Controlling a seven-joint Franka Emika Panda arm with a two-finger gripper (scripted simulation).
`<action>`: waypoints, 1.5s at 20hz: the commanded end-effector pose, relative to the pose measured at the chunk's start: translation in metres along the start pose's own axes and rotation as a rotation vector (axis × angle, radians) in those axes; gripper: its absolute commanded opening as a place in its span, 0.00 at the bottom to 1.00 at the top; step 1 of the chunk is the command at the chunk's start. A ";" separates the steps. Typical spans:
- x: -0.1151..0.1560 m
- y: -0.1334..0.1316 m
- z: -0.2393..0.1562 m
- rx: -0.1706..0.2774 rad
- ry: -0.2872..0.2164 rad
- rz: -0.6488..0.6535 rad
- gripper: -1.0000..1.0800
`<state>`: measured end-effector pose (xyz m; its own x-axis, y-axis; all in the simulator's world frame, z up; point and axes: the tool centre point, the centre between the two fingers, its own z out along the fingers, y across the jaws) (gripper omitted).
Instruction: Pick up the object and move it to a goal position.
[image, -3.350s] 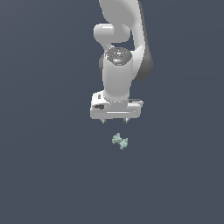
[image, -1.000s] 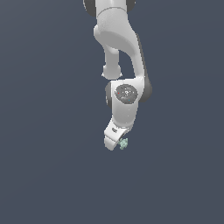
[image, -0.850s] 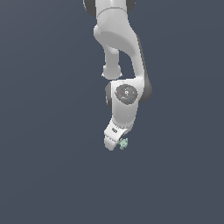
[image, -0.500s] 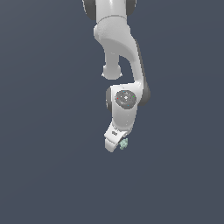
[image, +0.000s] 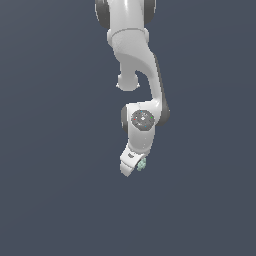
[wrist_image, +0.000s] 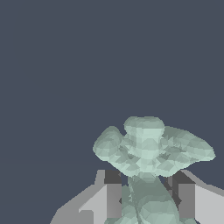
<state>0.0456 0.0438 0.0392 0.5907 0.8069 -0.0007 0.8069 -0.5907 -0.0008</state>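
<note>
The object is a tiny pale mint-green lumpy dumbbell-like piece. In the exterior view only a small bit of it shows at the lower end of the white arm, beside the gripper. In the wrist view the object fills the lower middle, its narrow waist pinched between the two grey fingers, with one lumpy end sticking out beyond them. The gripper is shut on the object. The arm hangs down from the top of the exterior view and the hand is tilted.
A plain dark blue-grey surface surrounds the arm on all sides. No other objects, containers or edges show in either view.
The gripper, open above the object lying on the surface 3.4 s ago, now holds it. Over the last second the arm has come down slightly to the object.
</note>
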 end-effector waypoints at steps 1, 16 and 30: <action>0.000 0.000 0.000 -0.001 0.001 0.000 0.00; -0.015 0.014 -0.002 -0.001 0.001 0.000 0.00; -0.115 0.114 -0.013 -0.001 0.001 0.000 0.00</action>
<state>0.0667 -0.0988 0.0508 0.5912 0.8065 -0.0003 0.8065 -0.5912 0.0000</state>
